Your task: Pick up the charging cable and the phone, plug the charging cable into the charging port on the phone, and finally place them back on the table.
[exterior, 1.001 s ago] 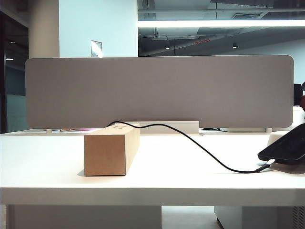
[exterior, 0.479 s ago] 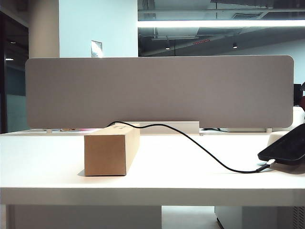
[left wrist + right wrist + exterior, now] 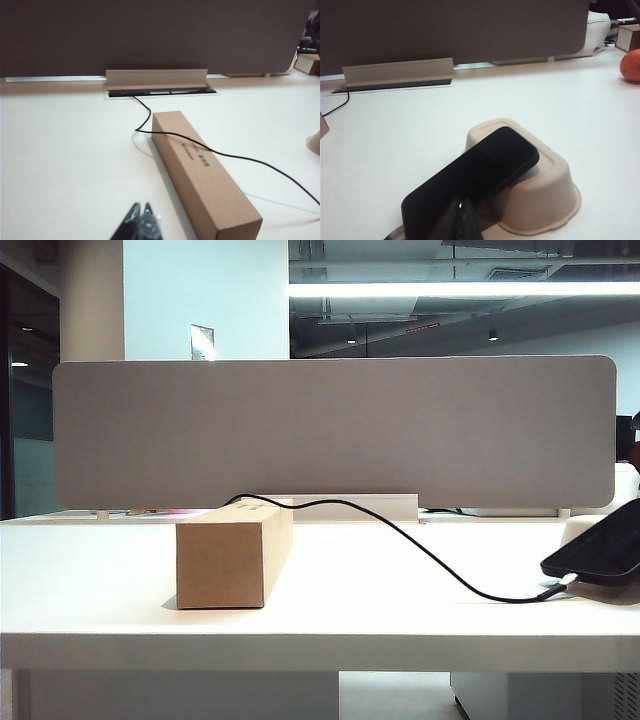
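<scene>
The phone (image 3: 600, 548), glossy black, leans tilted with its upper end on an upturned beige bowl (image 3: 545, 190) at the table's (image 3: 320, 640) right. The black charging cable (image 3: 420, 540) runs from behind the cardboard box (image 3: 232, 555) down across the table, and its end (image 3: 553, 591) meets the phone's low end. The charging port is too small to make out. In the left wrist view the cable (image 3: 235, 156) lies over the box (image 3: 200, 175), and my left gripper (image 3: 141, 205) is shut and empty beside the box. My right gripper (image 3: 460, 200) is shut and empty, held back in front of the phone.
A grey fabric divider panel (image 3: 330, 430) stands along the table's back, with a cable slot and raised flap (image 3: 156, 80) below it. An orange fruit (image 3: 631, 65) lies at the far right. Neither arm shows in the exterior view.
</scene>
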Available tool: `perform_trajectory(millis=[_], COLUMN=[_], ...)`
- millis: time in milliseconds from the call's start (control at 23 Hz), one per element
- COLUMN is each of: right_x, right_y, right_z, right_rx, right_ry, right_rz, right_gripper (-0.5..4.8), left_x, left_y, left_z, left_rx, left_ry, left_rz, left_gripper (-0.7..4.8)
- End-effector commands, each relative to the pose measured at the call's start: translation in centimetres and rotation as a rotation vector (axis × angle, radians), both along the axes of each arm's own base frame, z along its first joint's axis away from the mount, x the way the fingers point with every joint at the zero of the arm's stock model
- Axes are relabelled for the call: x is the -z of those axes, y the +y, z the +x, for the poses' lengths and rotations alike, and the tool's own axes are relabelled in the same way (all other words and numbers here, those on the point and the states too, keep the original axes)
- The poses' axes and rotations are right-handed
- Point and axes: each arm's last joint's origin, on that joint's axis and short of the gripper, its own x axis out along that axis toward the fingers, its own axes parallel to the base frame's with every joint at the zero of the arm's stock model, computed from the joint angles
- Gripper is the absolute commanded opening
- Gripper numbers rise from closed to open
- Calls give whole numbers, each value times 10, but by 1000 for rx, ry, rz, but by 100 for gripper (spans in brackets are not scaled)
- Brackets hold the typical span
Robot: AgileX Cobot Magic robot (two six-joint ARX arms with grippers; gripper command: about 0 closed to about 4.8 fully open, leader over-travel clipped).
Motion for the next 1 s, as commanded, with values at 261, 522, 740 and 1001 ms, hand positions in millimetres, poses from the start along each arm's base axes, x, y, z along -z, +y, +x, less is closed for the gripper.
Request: perform_trajectory(millis=[261, 522, 740, 1001], right_x=[0, 0, 0, 0], right_y=[0, 0, 0, 0], right_z=[0, 0, 0, 0], right_rx=[2, 2, 2, 2], right_ry=[-8, -8, -7, -8], right_rz=[-4, -4, -4, -4], right_gripper=[-1, -1, -1, -1], left_x=[7, 27, 38, 48], left_y=[9, 21, 27, 31], left_z=[2, 3, 8, 12], left_rx=[-147, -253, -291, -325], left_ry=[-35, -82, -99, -123], left_rz=[-24, -34, -26, 49], left_gripper=[-6, -6, -6, -6])
